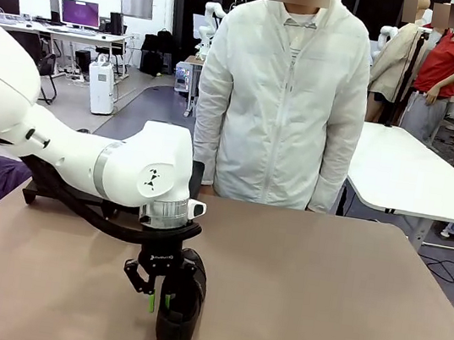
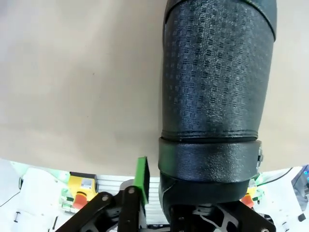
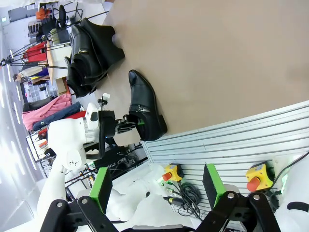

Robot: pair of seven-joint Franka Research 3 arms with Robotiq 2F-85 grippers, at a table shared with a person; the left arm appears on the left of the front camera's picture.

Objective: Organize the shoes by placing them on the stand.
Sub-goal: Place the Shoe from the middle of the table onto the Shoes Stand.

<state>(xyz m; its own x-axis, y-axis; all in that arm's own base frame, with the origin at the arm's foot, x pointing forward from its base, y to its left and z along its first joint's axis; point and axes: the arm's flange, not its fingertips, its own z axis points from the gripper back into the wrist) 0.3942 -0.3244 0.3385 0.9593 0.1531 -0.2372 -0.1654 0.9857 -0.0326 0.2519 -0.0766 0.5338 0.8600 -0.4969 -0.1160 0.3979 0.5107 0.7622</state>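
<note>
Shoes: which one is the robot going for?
The lone shoe near the table's front edge; the left end effector straddles its heel. The other shoes sit grouped apart.

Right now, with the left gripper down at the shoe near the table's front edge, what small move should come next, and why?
Probably finish closing, then lift. The left gripper straddles the heel end of the shoe, one green pad beside its side wall, and the shoe rests on the table, not on the stand.

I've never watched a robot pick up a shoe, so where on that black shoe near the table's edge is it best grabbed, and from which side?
Best at the heel end's collar, coming from above. The shoe rests on its sole, opening upward, so one finger can enter while the other stays outside its wall. The left gripper seems placed like that, closing there.
</note>
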